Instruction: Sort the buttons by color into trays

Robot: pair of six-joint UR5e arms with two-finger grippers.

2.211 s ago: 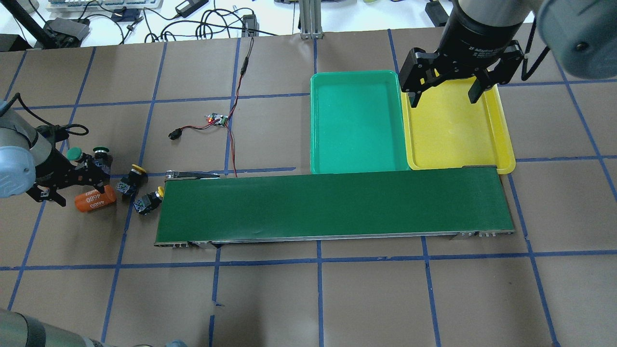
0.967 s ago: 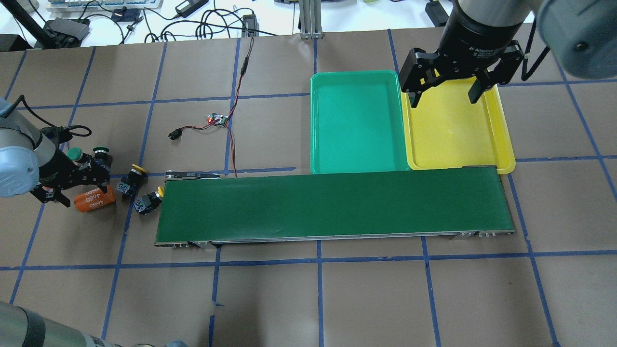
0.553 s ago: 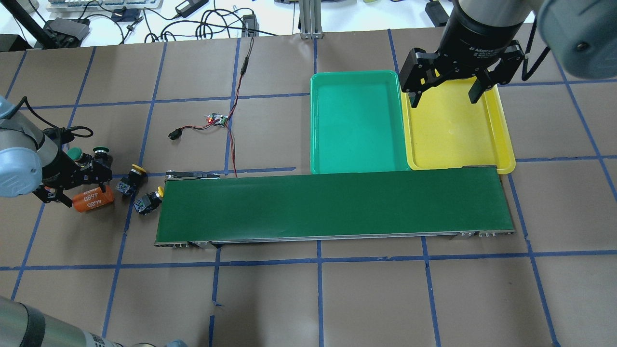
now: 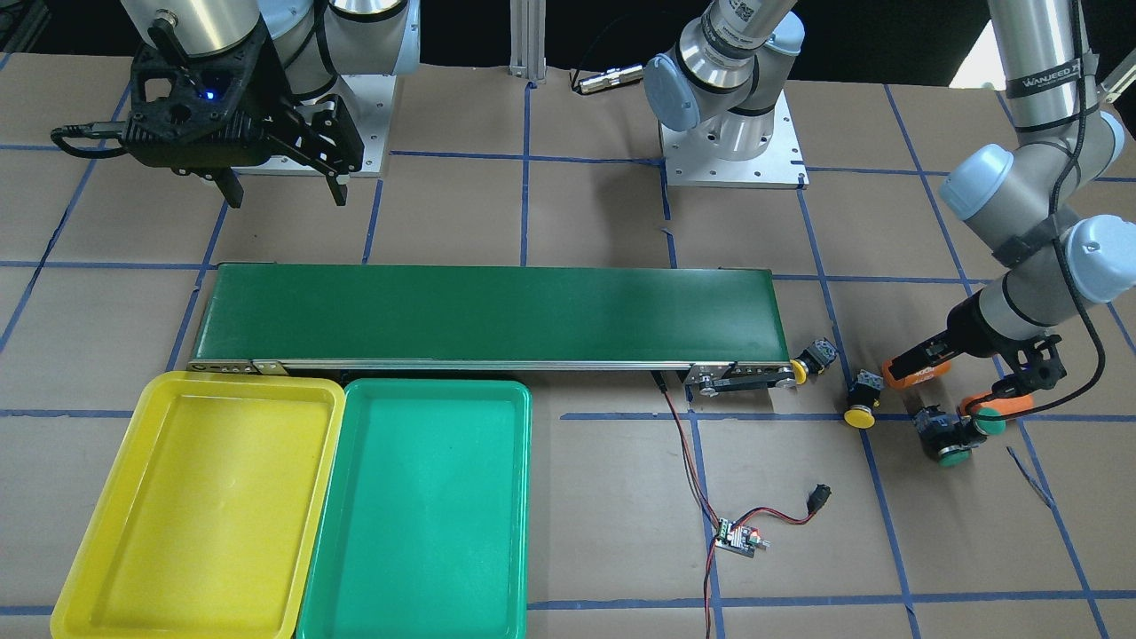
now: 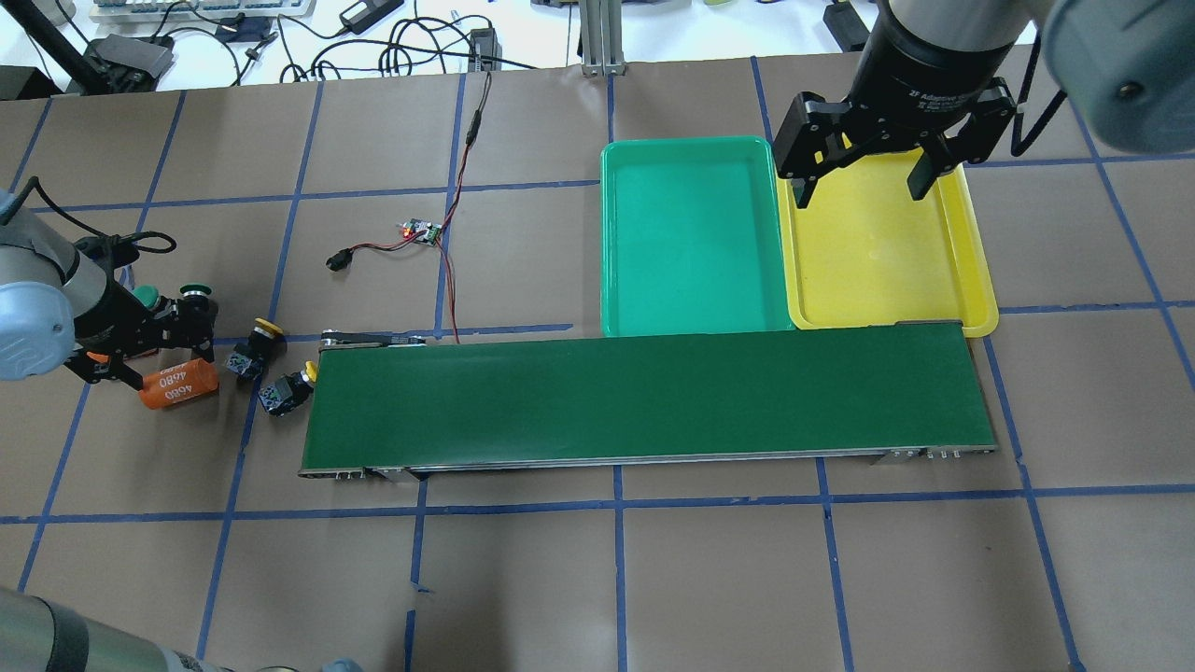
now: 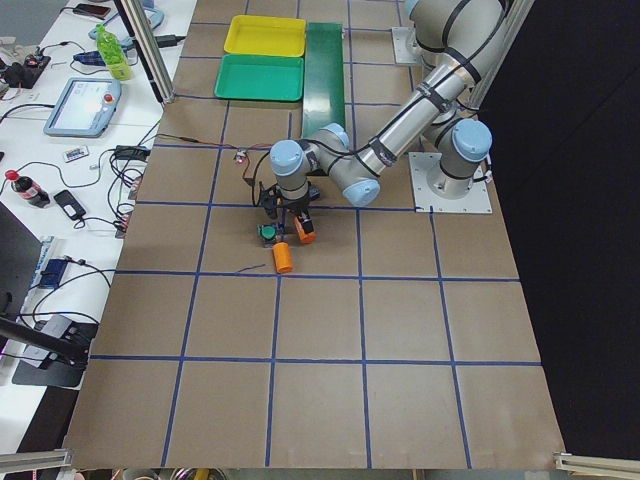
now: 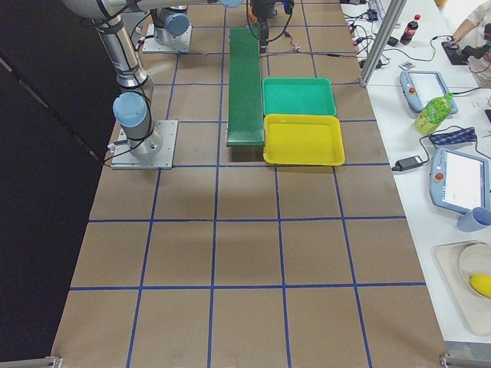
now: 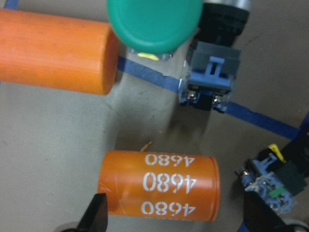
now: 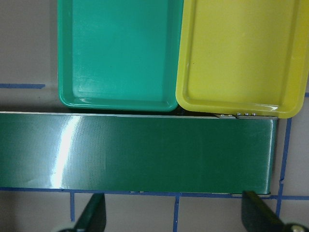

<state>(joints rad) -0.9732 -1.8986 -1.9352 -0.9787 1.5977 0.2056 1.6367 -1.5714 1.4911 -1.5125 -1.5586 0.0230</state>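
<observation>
All four buttons lie on the desk (image 5: 523, 579) off the end of the conveyor belt (image 5: 644, 401) farthest from the trays; none is sorted. The first green button (image 8: 154, 21) and the second green button (image 5: 196, 295) sit close together just beside the left claw (image 8: 178, 205). The first yellow button (image 5: 261, 332) lies nearer the belt; the second yellow button (image 5: 288, 392) lies right at the belt's end, and we cannot tell whether it touches. The green tray (image 5: 607, 243) and the yellow tray (image 5: 980, 280) stand side by side along the belt's long edge at its other end; neither holds a button.

The left claw is spread wide and grips nothing; in its wrist view the marked orange cylinder (image 8: 159, 186) lies between its fingers, and a plain orange cylinder (image 8: 53, 50) lies beside the first green button. The right claw (image 5: 862, 194) is likewise wide and bare, hanging high over the tray end.

We judge the step in hand to be the first pick; the task is at its start. The next move calls for shifting the left claw off the cylinder and centring it on one button body before closing; the crowding risks a wrong or double grasp.

The desk is brown-faced and gridded with blue tape (image 5: 709, 500); a small circuit board (image 5: 420, 231) with red wires lies on it. A side bench (image 6: 25, 140) carries a tablet (image 6: 85, 105) and a green bottle (image 6: 113, 60).
</observation>
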